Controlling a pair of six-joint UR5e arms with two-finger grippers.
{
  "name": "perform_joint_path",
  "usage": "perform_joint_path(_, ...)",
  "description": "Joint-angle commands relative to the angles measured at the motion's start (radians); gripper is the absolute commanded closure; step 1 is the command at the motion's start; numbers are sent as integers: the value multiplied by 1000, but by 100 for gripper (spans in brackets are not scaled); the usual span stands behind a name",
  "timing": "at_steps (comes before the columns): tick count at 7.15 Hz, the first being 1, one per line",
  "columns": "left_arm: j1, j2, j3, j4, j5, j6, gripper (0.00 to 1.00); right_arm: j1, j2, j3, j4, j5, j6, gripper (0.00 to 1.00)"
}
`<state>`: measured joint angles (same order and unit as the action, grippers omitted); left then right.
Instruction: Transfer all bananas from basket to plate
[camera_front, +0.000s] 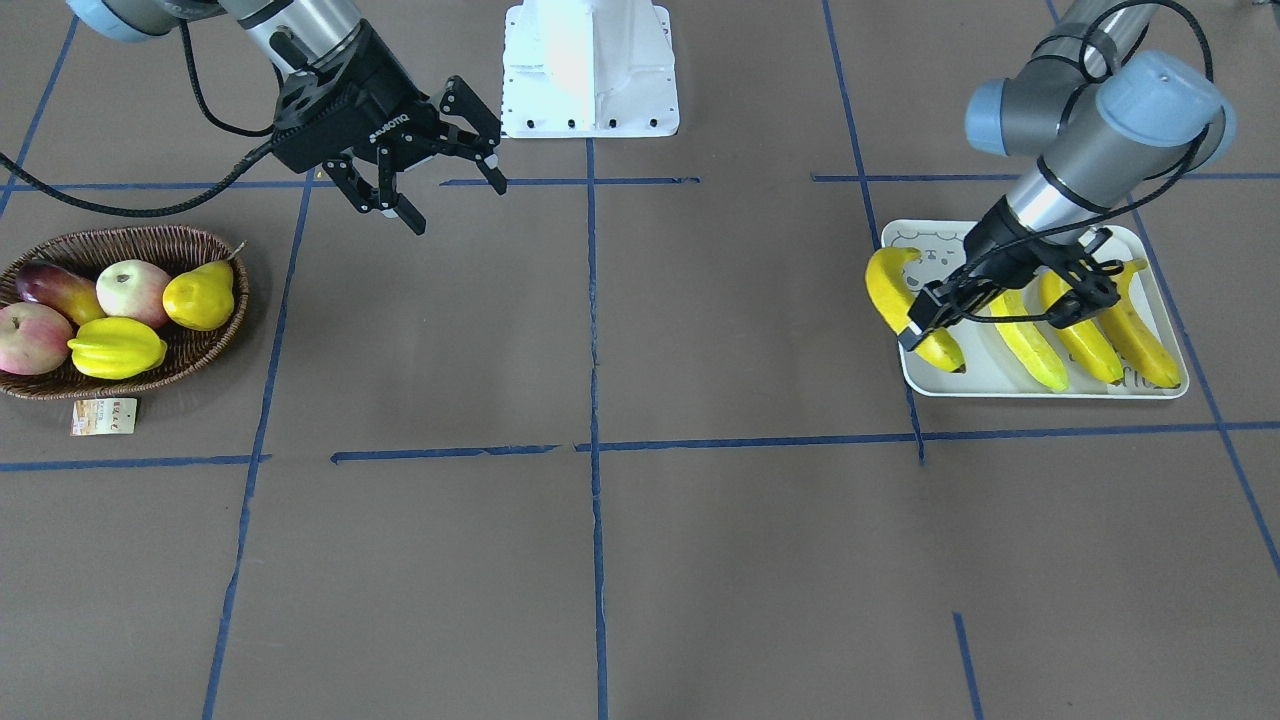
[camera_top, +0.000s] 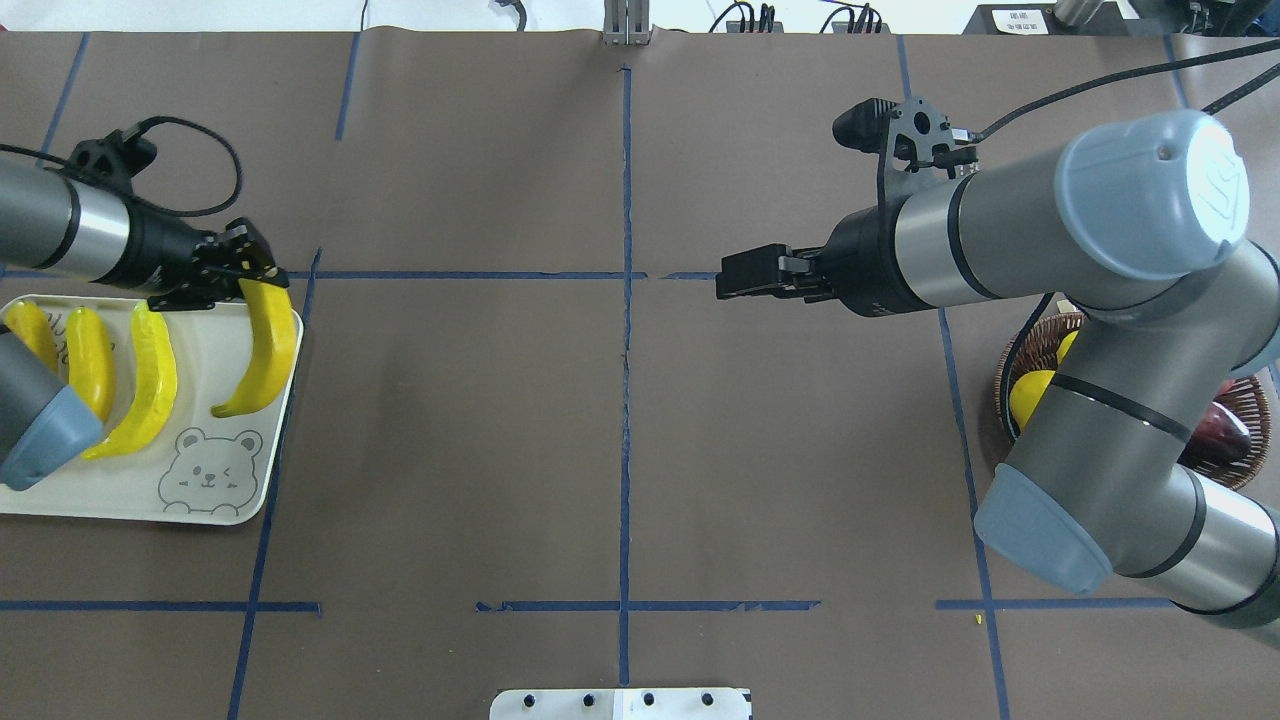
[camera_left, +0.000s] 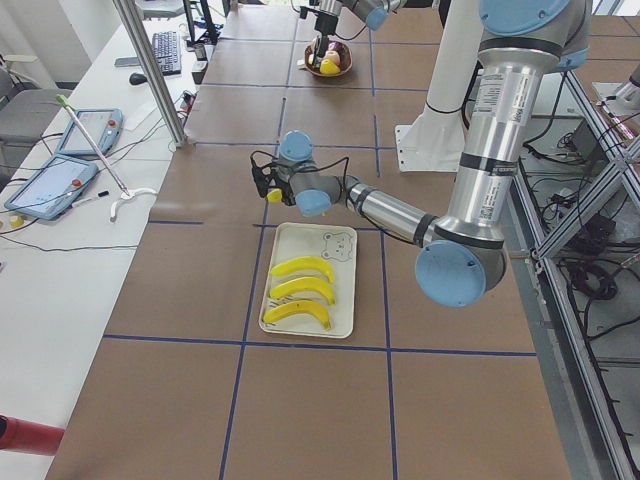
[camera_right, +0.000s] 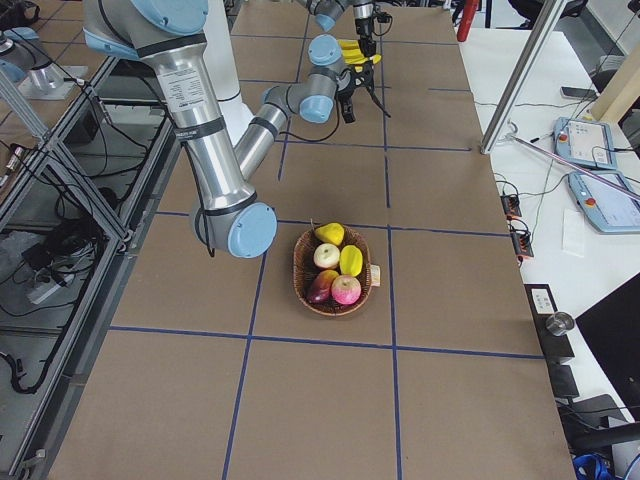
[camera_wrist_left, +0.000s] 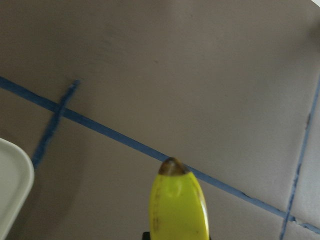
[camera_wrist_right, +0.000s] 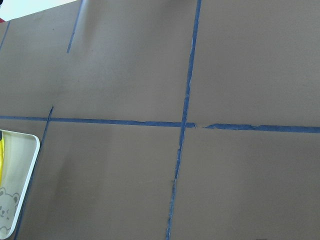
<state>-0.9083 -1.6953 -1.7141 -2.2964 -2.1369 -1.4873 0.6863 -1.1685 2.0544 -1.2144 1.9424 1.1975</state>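
My left gripper (camera_front: 925, 322) is shut on the upper end of a yellow banana (camera_front: 900, 295), which slants over the near-centre edge of the white bear plate (camera_front: 1000, 386) with its lower tip in the air above the plate. In the overhead view the gripper (camera_top: 243, 279) holds that banana (camera_top: 265, 345) at the plate's (camera_top: 150, 490) right edge. The banana's tip (camera_wrist_left: 176, 205) fills the bottom of the left wrist view. Three more bananas (camera_front: 1085, 345) lie side by side on the plate. My right gripper (camera_front: 450, 195) is open and empty above the table, apart from the wicker basket (camera_front: 205, 352).
The basket holds a yellow pear (camera_front: 200, 296), a starfruit (camera_front: 115, 347), two apples (camera_front: 132, 290) and a dark mango (camera_front: 55, 288); no banana shows in it. A paper tag (camera_front: 103, 416) lies beside it. The white robot base (camera_front: 590, 70) stands at the middle of the table's far edge in the front view.
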Motion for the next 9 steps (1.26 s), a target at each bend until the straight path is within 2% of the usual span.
perform_joint_path(1, 5, 81, 22, 2, 9, 81, 100, 12, -3, -13, 1, 0, -4, 0)
perform_joint_path(4, 66, 72, 47, 3, 17, 78, 100, 15, -3, -14, 1, 0, -4, 0)
perform_joint_path(5, 77, 71, 51, 3, 50, 78, 91, 15, -2, -14, 1, 0, -4, 0)
perform_joint_path(6, 77, 71, 51, 2, 61, 79, 20, 15, -2, -14, 1, 0, -4, 0)
perform_joint_path(7, 75, 72, 47, 0, 70, 81, 0, 15, -3, -14, 1, 0, -4, 0)
perform_joint_path(9, 75, 65, 35, -9, 75, 76, 0, 15, -3, -16, 0, -3, -4, 0)
